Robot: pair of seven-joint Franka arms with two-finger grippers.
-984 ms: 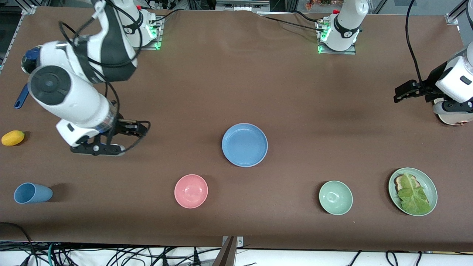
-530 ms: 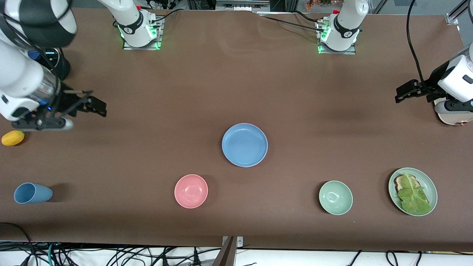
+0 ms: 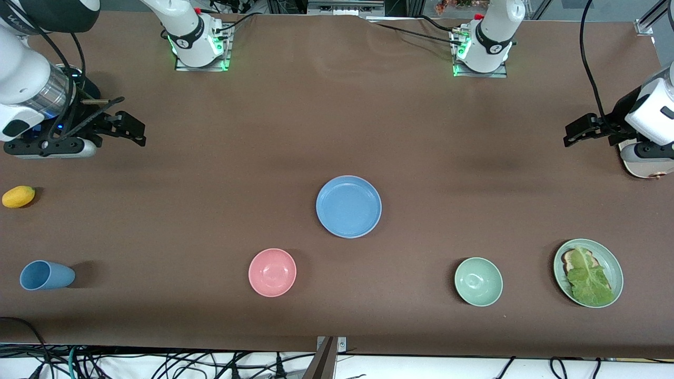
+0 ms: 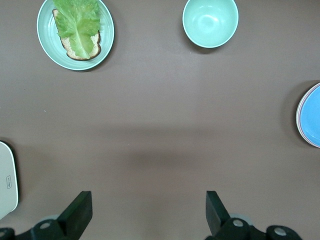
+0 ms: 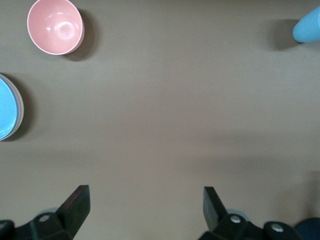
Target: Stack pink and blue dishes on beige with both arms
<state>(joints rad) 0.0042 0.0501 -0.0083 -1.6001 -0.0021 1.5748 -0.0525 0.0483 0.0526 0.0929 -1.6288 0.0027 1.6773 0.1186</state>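
Note:
The blue plate (image 3: 348, 206) lies in the middle of the table and is the only plate the front view shows there. Under its edge in the left wrist view, the blue plate (image 4: 312, 116) has a thin pale pink rim (image 4: 298, 119), so it rests on the pink plate. The beige plate is hidden. My right gripper (image 3: 129, 129) hangs open and empty over bare cloth at the right arm's end, its fingers (image 5: 80, 196) wide apart. At the left arm's end my left gripper (image 3: 578, 131) is open and empty beside the toaster (image 3: 645, 167).
A pink bowl (image 3: 272, 272), green bowl (image 3: 478, 281) and green plate with toast and lettuce (image 3: 588, 272) line the table edge nearest the front camera. A blue cup (image 3: 45, 275) lies on its side, a yellow fruit (image 3: 18, 196) past it.
My right arm has swung away from the middle toward its own end of the table and risen, its gripper empty. The left arm has barely moved.

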